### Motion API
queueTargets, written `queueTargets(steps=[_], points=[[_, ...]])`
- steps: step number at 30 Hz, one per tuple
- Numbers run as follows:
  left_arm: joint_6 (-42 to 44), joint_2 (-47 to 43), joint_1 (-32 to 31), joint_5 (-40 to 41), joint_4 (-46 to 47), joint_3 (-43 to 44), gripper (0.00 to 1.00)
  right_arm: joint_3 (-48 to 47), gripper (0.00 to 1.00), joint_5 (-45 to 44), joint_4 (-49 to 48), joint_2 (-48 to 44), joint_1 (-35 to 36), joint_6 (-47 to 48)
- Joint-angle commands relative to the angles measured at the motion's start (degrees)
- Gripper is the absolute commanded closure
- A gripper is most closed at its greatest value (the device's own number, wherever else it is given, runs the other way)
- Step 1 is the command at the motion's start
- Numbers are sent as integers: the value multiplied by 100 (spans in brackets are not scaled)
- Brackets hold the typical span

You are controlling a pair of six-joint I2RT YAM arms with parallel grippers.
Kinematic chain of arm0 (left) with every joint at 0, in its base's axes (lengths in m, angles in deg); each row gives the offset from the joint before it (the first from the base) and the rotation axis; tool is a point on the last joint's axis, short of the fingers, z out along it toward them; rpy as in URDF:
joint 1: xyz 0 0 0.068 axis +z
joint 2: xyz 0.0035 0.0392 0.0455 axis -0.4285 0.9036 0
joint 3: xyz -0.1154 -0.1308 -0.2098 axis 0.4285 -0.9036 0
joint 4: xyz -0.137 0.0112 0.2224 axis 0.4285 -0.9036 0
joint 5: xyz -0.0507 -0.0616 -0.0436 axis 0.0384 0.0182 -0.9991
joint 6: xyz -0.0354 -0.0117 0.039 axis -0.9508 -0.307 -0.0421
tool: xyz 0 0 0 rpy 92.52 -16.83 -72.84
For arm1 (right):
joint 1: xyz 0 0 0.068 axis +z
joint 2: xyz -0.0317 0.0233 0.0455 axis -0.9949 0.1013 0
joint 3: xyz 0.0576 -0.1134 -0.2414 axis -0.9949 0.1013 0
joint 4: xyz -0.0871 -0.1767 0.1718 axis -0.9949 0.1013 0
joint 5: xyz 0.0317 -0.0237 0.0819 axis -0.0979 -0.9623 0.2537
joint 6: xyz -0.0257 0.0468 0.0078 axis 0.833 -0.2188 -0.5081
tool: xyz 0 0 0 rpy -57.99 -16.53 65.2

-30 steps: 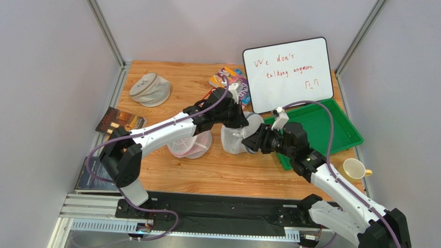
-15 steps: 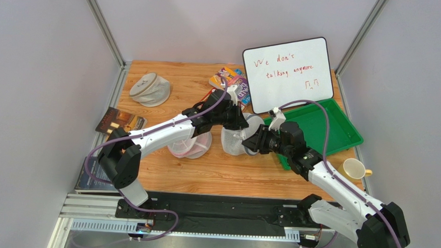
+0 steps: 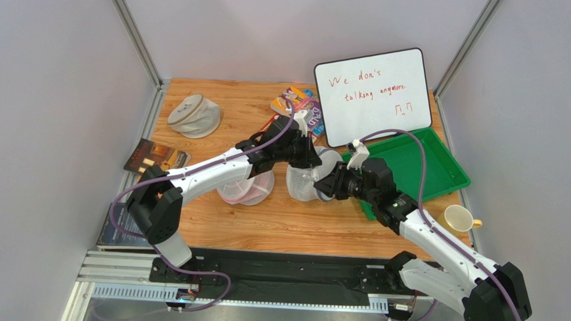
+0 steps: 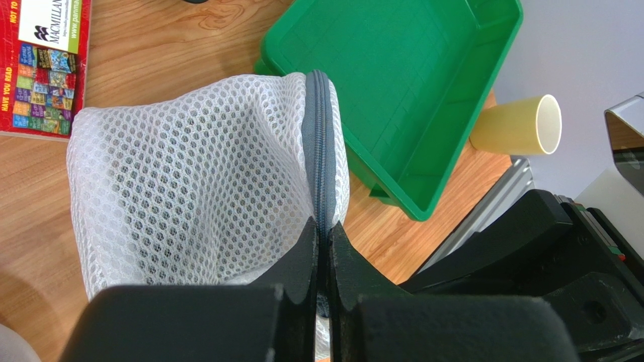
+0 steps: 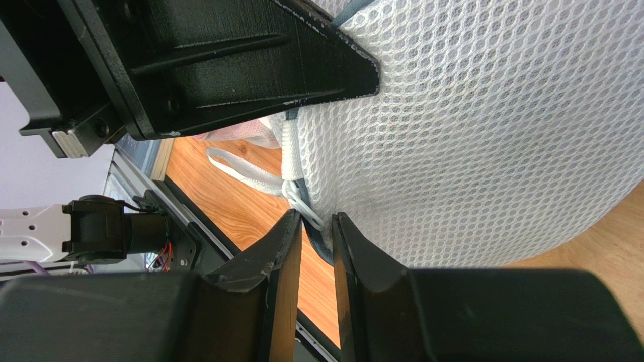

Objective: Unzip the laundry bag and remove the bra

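Note:
The white mesh laundry bag [image 3: 303,182] stands mid-table between my two grippers. My left gripper [image 3: 312,160] is shut on its grey-blue zipper rim [image 4: 320,143], pinching it at the top edge [image 4: 323,226]. My right gripper [image 3: 326,187] is at the bag's near right side. Its fingers [image 5: 317,222] are almost together, with the white zipper pull [image 5: 293,187] and zipper tape at the tips. The bag's mesh [image 5: 484,128] fills the right wrist view. The bra does not show; the bag looks zipped.
A green tray [image 3: 427,165] lies right of the bag, with a whiteboard [image 3: 373,92] behind it. A yellow cup [image 3: 461,219] lies at the right edge. A pink-tinted mesh bag [image 3: 248,191] sits under my left arm. A beige bag [image 3: 195,115] and books [image 3: 153,156] are at the left.
My right gripper has hardly moved, but its fingers have closed further at the bag's zipper. My left gripper stays clamped on the rim and the bag has hardly moved.

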Motion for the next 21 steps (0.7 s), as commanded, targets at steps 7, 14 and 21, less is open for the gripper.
queueTargets(steps=[7,14,21], points=[[6,-85,12,-222,195,-51,100,-293,73,-228,-82,-115,45,189],[-3,-59,12,-309,212,-104,100,-320,85,-289,-82,-159,63,233],[233,-59,20,-213,116,-60,100,-320,100,-324,33,-246,124,348]])
